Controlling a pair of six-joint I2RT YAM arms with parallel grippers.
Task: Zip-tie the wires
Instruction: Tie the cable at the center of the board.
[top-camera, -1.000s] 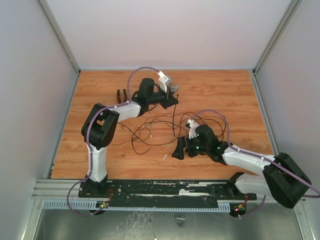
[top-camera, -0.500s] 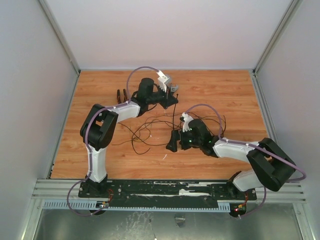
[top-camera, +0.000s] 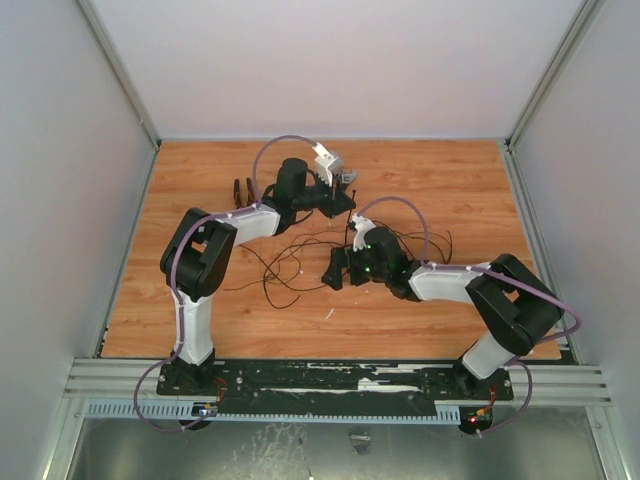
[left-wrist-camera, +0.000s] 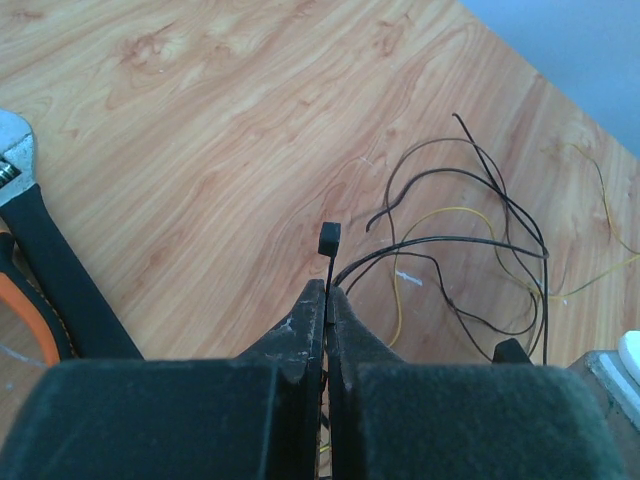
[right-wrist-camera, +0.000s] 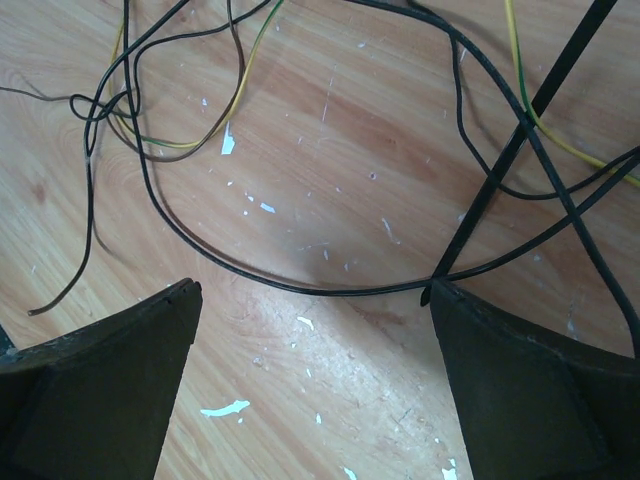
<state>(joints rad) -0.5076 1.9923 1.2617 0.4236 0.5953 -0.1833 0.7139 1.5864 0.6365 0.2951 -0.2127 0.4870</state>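
Observation:
My left gripper (left-wrist-camera: 328, 296) is shut on the zip tie (left-wrist-camera: 329, 240), whose square head sticks up just past the fingertips. In the top view that gripper (top-camera: 343, 201) hangs over the back of the wires (top-camera: 285, 262), a loose tangle of thin black loops with some yellow strands (left-wrist-camera: 470, 240). My right gripper (top-camera: 335, 270) is open and low over the tangle's middle. In the right wrist view its jaws (right-wrist-camera: 312, 290) straddle one black wire loop (right-wrist-camera: 200, 240). The zip tie's strip (right-wrist-camera: 500, 165) slants down, and its end reaches the right fingertip (right-wrist-camera: 450, 305).
A wrench with a black handle (left-wrist-camera: 50, 260) and orange-handled pliers (left-wrist-camera: 18, 315) lie at the back left (top-camera: 243, 190), beside the left arm. White flecks dot the wooden table (right-wrist-camera: 225, 408). Grey walls close in the table on three sides.
The right arm has swung left and away from its base, bringing its open gripper over the middle of the wires. The left arm has stayed still with the zip tie.

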